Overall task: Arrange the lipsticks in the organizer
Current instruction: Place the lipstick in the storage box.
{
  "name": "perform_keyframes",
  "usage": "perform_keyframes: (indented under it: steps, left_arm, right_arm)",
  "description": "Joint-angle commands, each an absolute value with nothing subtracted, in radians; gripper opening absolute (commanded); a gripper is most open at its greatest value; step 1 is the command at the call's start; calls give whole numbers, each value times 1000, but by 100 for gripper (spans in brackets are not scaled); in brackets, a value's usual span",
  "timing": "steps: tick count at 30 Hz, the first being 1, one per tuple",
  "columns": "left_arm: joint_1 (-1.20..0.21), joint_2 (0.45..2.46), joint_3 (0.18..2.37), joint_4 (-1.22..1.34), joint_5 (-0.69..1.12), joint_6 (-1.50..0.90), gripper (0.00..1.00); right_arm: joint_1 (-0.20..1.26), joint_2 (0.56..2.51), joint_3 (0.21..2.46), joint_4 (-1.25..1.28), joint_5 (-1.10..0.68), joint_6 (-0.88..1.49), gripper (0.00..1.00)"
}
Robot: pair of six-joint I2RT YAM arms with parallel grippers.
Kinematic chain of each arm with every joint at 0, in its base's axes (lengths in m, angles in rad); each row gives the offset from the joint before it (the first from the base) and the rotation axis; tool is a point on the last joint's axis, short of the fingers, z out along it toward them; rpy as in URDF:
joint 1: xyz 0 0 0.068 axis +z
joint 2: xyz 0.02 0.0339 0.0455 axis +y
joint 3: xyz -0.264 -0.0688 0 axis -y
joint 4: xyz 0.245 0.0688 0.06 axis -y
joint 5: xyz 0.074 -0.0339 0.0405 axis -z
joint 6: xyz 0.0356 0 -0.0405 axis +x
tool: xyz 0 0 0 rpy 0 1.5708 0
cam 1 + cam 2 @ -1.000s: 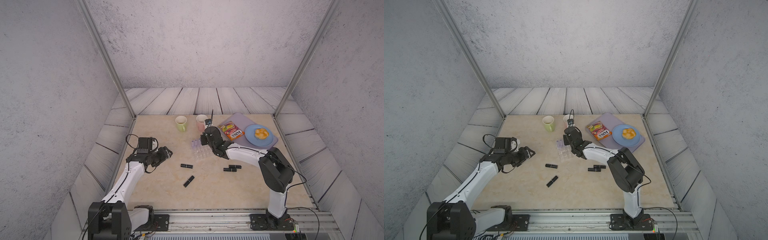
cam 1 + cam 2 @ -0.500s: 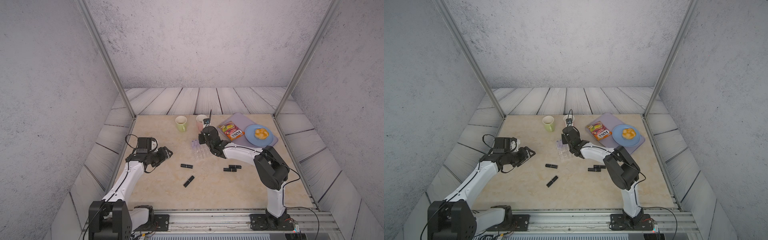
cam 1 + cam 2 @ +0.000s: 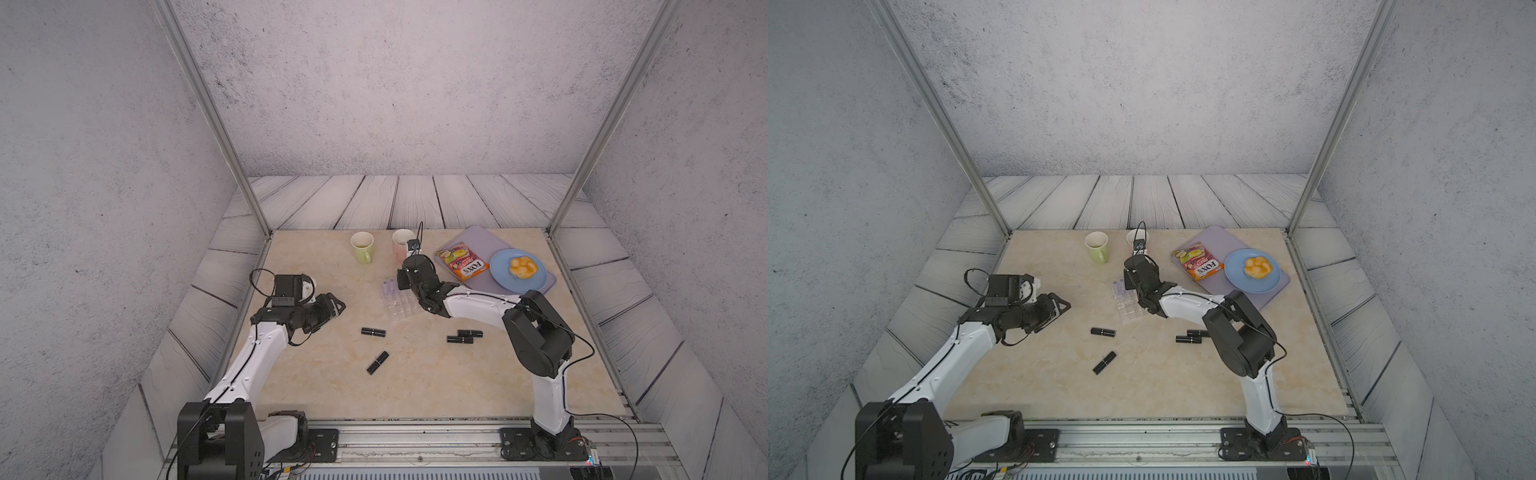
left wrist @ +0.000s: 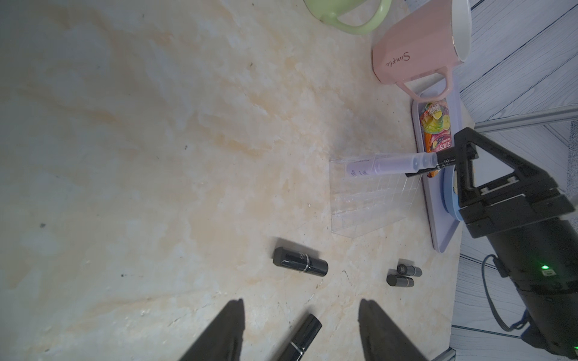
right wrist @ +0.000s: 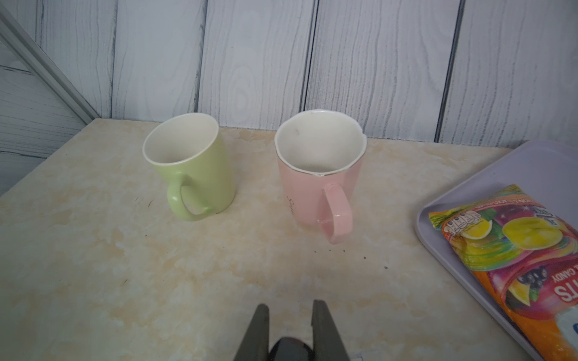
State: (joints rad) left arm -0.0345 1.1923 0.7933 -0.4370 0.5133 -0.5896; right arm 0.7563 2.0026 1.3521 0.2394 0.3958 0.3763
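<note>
Mugs and a snack tray at the far edge of the marble-look table (image 3: 415,386).
A green mug (image 3: 362,246) and a pink mug (image 5: 316,187) lettered "Simple" stand upright side by side, handles facing front. Near them, a lilac tray (image 3: 478,237) carries a Fox's candy packet (image 3: 462,262) and a blue plate (image 3: 505,279) with a golden pastry (image 3: 522,267).

Clear organizer (image 3: 397,309), black lipsticks (image 3: 373,331) flat nearby

Beige marbled tabletop (image 3: 415,390), square, evenly lit, no hard shadows. Grey-white wood-grain planks (image 3: 415,199) slope up from the tabletop's far and side edges. Speckled grey textured walls (image 3: 395,83) rise beyond the planks. Two aluminium posts (image 3: 210,112) stand at the tabletop's far corners. A metal rail (image 3: 415,436) runs along its near edge.
</note>
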Motion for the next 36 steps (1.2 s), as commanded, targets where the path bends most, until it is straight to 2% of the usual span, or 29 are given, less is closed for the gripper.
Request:
perform_keyframes:
  steps: [1,15,19,24,29,36]
  left_arm:
    - [-26,1195,784,-435,522,-572,63]
    - [-25,1195,782,-428,526,-572,62]
    - [-25,1196,782,-425,526,-571,62]
    - [-24,1195,782,-426,523,-571,62]
    - [-24,1193,782,-424,522,-568,62]
    - [-23,1182,782,-441,509,-552,62]
  right_arm:
    - [753,2030,1359,231,424,403,0]
    - [758,2035,1329,262,451,404,1]
    - [774,2024,1314,292,466,381,11]
    - [790,2011,1293,342,504,357,36]
    - [796,1978,1317,290,513,347,45]
    - [798,1845,1310,165,517,388,52]
